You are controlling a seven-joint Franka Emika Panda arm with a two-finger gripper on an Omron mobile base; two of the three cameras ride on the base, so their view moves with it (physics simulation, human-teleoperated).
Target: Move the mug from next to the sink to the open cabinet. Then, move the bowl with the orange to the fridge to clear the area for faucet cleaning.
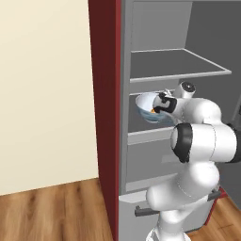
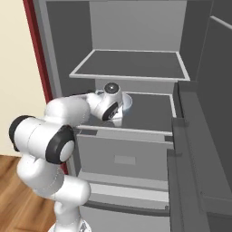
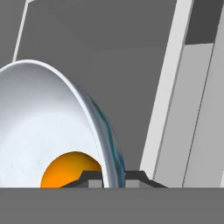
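At fridge [image 2: 136,41] middle shelf | pincer [image 3: 113,177] closed on rim of bowl [image 1: 149,107], one tip inside, one outside | orange [image 3: 72,168] inside bowl | bowl held above near shelf edge, left side | judgement: set-down lies straight below, slightly farther in.

Both base views look forward from behind the arm, left and right, sharing the open fridge [image 1: 155,61]; the hand view sits close against the bowl [image 3: 48,127].
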